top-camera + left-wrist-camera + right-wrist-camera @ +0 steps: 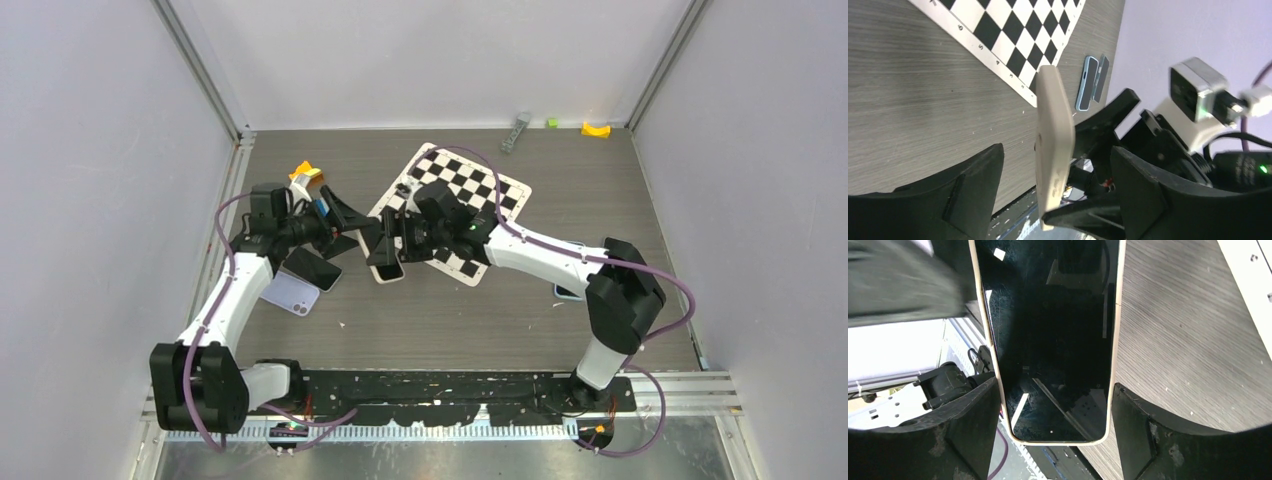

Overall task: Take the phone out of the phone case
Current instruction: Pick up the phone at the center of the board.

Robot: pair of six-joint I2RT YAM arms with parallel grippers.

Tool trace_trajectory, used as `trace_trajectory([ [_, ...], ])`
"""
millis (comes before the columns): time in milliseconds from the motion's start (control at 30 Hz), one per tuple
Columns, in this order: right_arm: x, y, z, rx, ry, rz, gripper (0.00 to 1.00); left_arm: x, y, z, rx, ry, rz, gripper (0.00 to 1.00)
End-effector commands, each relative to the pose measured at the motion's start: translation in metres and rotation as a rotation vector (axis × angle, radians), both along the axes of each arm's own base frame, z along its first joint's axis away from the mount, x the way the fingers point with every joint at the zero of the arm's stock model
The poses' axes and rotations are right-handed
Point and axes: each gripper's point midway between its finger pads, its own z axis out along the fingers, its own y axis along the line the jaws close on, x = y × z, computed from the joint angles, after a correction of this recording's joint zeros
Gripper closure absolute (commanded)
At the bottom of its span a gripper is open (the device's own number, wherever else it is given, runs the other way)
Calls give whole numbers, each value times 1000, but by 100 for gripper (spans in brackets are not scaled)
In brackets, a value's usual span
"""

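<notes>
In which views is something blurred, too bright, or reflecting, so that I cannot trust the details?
Right wrist: the glossy phone screen mirrors pale streaks, the top left corner is smeared by blur, and the left side is washed out white. Left wrist: the cream case is fairly sharp, but the left fingers are dark with little detail. Top external: even light, soft shadows, no glare.

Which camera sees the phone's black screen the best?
The right wrist view. The phone faces that camera, its dark screen filling the picture between the right gripper's fingers. The left wrist view shows only the cream case edge-on. The top view shows it small and partly hidden.
</notes>
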Motion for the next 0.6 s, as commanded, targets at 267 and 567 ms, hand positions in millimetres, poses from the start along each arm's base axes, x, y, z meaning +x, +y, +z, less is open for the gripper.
trace_trajectory([
  [267,2,42,59,74,-173,79,69,-4,7,4,21,19,83,48],
  [567,3,49,72,98,-198,90,52,-1,5,12,30,-18,49,99],
])
